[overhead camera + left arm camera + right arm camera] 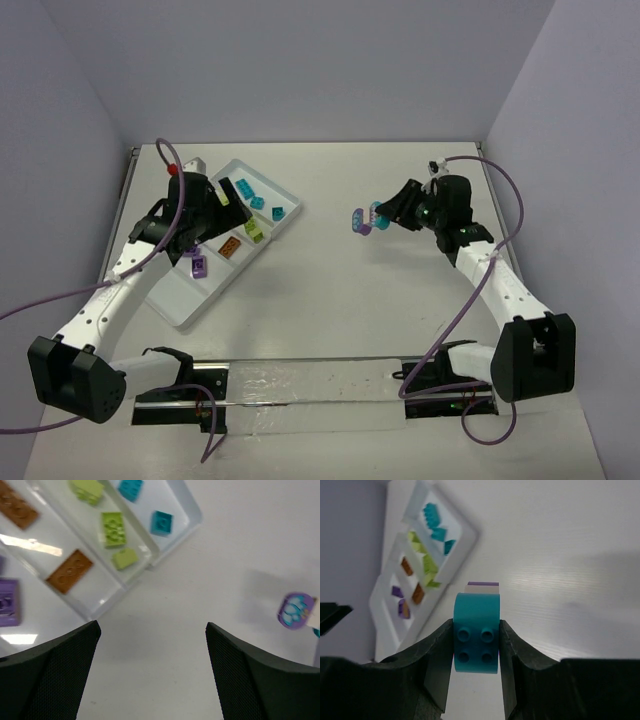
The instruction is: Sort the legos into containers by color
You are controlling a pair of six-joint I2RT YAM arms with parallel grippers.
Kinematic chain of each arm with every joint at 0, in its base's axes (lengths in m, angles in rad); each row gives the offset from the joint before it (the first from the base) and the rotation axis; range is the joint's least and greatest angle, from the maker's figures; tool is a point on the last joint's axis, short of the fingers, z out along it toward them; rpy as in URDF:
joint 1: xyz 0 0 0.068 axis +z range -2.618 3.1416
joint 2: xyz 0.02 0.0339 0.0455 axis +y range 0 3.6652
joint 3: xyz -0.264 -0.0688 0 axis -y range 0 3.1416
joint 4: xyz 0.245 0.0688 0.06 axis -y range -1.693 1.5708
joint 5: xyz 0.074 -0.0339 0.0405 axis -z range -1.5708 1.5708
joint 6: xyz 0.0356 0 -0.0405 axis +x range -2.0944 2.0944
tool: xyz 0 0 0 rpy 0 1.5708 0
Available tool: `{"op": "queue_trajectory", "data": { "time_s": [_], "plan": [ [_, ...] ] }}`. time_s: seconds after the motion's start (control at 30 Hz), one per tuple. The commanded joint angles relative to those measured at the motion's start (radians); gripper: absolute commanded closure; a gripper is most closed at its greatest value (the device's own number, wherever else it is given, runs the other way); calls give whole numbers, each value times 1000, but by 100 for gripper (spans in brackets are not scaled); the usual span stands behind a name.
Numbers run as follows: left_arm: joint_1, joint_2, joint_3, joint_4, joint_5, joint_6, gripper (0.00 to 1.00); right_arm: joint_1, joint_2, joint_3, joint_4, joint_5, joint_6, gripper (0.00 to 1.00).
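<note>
The white tray [178, 312] lies at the left, its compartments holding teal [257, 202], lime green [252, 231], orange-brown [231, 247] and purple [198, 266] legos. My left gripper [213, 200] hovers over the tray, open and empty [151, 630]. Its wrist view shows the tray's corner [192, 515] with teal [161, 522], lime [114, 528], orange-brown [70, 570] and purple [7, 602] bricks. My right gripper [385, 215] is shut on a teal brick [476, 640], held above the table right of the tray. A purple-and-white piece [482, 585] sticks to the brick's far end.
Grey walls close in the table at the back and both sides. The arm bases and a metal rail [310, 385] sit along the near edge. Purple cables [500, 200] loop off both arms. The tray [470, 532] lies to the far left in the right wrist view.
</note>
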State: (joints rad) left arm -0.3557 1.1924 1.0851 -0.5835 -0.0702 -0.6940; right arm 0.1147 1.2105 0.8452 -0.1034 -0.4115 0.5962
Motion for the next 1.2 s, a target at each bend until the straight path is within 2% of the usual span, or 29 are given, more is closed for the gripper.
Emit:
{"op": "queue_trajectory", "data": {
  "time_s": [0.0, 0.17, 0.3, 0.5, 0.73, 1.03, 1.17],
  "plan": [
    [-32, -38, -50, 209, 301, -13, 8, 41, 81, -42, 375, -274, 172, 100],
    [-49, -51, -148, 424, 556, -70, 11, 85, 133, -34, 506, -368, 224, 100],
    [-55, -37, -204, 521, 624, -100, 11, 99, 132, -49, 614, -429, 265, 100],
    [-55, -14, -259, 717, 772, -144, 13, 141, 118, -42, 668, -475, 274, 100],
    [-55, 25, -251, 770, 910, -120, 14, 184, 128, -21, 725, -538, 292, 100],
    [-55, 56, -223, 716, 955, -52, 15, 198, 110, -25, 774, -571, 312, 100],
    [-55, 69, -234, 786, 992, -89, 16, 212, 119, -20, 798, -585, 325, 100]
  ]
}}
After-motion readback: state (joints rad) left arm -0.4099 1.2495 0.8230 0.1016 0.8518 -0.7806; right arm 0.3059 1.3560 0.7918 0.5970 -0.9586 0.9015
